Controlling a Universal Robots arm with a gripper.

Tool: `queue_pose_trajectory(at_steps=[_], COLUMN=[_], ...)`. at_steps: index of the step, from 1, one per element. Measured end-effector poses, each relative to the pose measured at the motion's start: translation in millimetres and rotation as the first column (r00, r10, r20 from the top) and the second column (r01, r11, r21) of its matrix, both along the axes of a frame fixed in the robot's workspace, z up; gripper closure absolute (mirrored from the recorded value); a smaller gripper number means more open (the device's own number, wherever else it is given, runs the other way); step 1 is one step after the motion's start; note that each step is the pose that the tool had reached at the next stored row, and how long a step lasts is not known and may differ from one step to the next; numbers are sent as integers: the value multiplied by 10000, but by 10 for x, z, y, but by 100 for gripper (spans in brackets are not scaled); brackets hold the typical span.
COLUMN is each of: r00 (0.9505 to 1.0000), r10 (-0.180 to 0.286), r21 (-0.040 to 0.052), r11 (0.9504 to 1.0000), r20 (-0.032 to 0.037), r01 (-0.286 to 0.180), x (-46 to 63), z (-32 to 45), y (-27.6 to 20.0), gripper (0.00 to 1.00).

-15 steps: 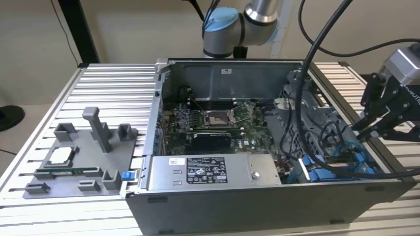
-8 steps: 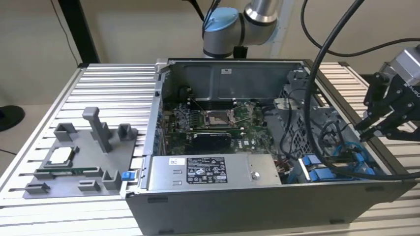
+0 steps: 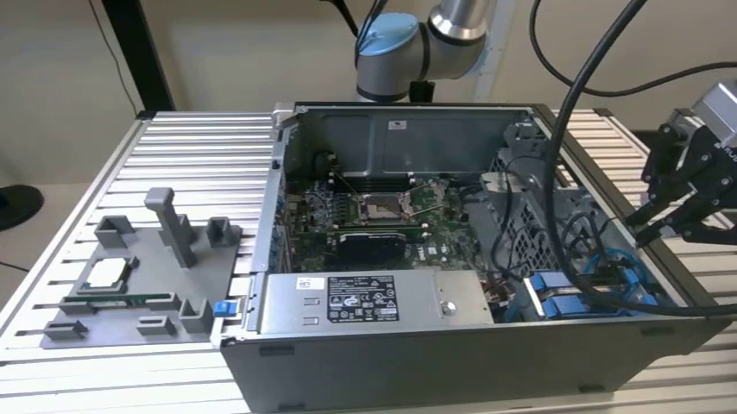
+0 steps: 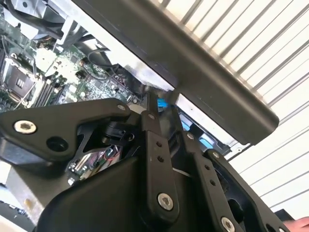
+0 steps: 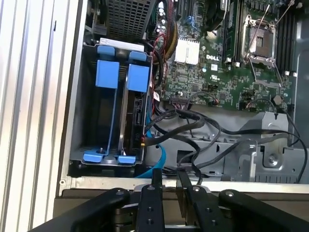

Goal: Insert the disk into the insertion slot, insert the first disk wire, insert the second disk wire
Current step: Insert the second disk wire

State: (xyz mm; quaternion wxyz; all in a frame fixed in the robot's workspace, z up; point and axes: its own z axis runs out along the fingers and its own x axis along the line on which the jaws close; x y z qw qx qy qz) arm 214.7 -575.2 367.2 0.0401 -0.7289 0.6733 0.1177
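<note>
The disk (image 5: 137, 113) sits edge-on inside the insertion slot (image 5: 79, 121), between blue carrier tabs, its connector end facing the cables. In the exterior view the insertion slot (image 3: 564, 297) lies in the case's front corner at the exterior view's right. My gripper (image 3: 688, 226) hovers just outside the case wall beside that corner. In both wrist views the gripper (image 5: 169, 180) (image 4: 163, 108) is over the case rim, its black fingers (image 5: 156, 181) a narrow gap apart with nothing between them. A blue wire (image 5: 160, 159) curls from the disk's end toward the fingertips, and black wires (image 5: 193, 123) lie beside it.
The green motherboard (image 3: 368, 220) fills the case floor. A grey power-supply box (image 3: 357, 302) lies along the front. Thick black cables (image 3: 576, 129) hang from the arm across the case's corner. A grey fixture (image 3: 138, 285) with parts stands at the exterior view's left on the slatted table (image 3: 196, 155).
</note>
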Motion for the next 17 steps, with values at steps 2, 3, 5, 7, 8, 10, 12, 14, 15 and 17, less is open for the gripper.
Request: queue_pose_trajectory(at_steps=[2, 3, 5, 7, 8, 10, 12, 14, 15, 17], r00=[10000, 10000, 10000, 9999, 9999, 9998, 9996, 9993, 9991, 9986], r10=[1, 16, 87, 137, 159, 195, 217, 231, 238, 258], r21=[71, 94, 96, 98, 95, 97, 100, 102, 103, 106], r11=[10000, 10000, 9999, 9999, 9998, 9998, 9997, 9997, 9997, 9996], r20=[-1, -2, -1, -16, -28, -83, -181, -287, -347, -459], r01=[-1, -16, -87, -137, -159, -194, -215, -228, -235, -253], x=[2, 9, 28, 48, 58, 72, 84, 95, 101, 116], z=[40, 42, 42, 41, 41, 36, 29, 23, 20, 5], y=[-6, -7, -8, -16, -22, -38, -62, -92, -106, -128], gripper=[0, 0, 0, 0, 0, 0, 0, 0, 0, 0])
